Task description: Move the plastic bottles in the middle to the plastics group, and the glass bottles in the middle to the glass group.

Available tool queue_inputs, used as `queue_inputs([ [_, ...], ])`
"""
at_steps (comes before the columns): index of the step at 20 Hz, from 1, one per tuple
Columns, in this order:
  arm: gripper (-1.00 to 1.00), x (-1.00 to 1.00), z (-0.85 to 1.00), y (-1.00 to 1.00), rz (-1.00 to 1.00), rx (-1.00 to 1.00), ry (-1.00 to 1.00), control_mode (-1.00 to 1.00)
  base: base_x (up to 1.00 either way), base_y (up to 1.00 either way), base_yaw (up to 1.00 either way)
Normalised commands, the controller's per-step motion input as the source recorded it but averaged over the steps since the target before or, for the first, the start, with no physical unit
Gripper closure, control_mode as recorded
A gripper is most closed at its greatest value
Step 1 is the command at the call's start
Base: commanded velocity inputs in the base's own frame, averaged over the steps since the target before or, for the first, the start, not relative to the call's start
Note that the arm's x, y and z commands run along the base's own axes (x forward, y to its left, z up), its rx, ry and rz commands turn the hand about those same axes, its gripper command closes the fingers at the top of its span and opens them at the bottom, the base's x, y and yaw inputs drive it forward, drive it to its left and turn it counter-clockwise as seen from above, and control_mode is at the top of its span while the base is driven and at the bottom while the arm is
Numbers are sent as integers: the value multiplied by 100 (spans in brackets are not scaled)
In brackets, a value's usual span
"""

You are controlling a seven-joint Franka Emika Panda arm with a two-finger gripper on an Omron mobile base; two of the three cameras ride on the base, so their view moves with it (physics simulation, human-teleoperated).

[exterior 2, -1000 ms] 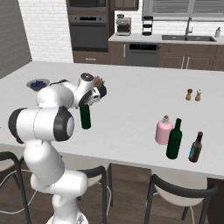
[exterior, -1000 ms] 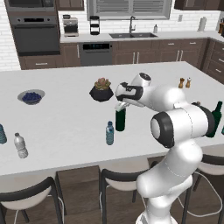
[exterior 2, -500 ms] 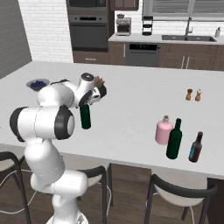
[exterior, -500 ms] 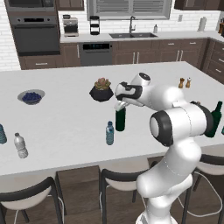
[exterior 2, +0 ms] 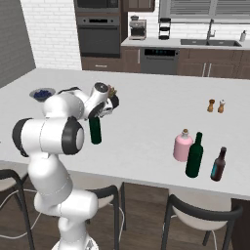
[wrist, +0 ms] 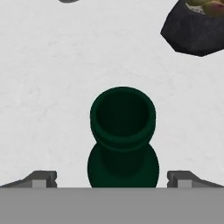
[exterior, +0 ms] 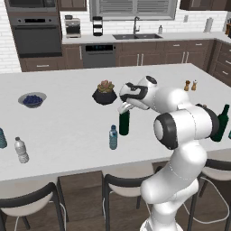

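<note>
A tall dark green wine bottle (exterior: 124,123) (exterior 2: 95,131) stands upright mid-counter. My gripper (exterior: 122,108) (exterior 2: 99,115) hovers right over its neck, open. In the hand view the bottle's mouth (wrist: 123,116) sits centred between the two fingertips (wrist: 42,178), which stand well apart from it on either side. A small blue water bottle (exterior: 113,137) stands just in front-left of the wine bottle. Far left are a clear white-capped water bottle (exterior: 20,150) and a teal bottle (exterior: 1,138). At the right stand a pink bottle (exterior 2: 183,145) and a second green wine bottle (exterior 2: 195,155) (exterior: 221,124).
A dark pot with a plant (exterior: 104,92) (wrist: 199,26) sits just behind the wine bottle. A bowl of blueberries (exterior: 32,99) lies to the left. Salt and pepper shakers (exterior 2: 216,105) stand far right. A brown bottle (exterior 2: 218,164) is beside the right-hand green bottle. Stools line the near edge.
</note>
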Motion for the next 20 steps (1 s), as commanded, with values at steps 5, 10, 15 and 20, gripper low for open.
queue_inputs([
  [5, -100, 0, -11, 0, 0, 2, 0, -100, 0, 0, 0],
  [10, -100, 1, -4, 0, 0, 0, 0, -100, 0, 0, 0],
  [15, -100, 7, 0, 0, 0, 0, 0, -100, 0, 0, 0],
  [20, -100, 9, -3, 0, 0, 0, -1, -100, 0, 0, 0],
])
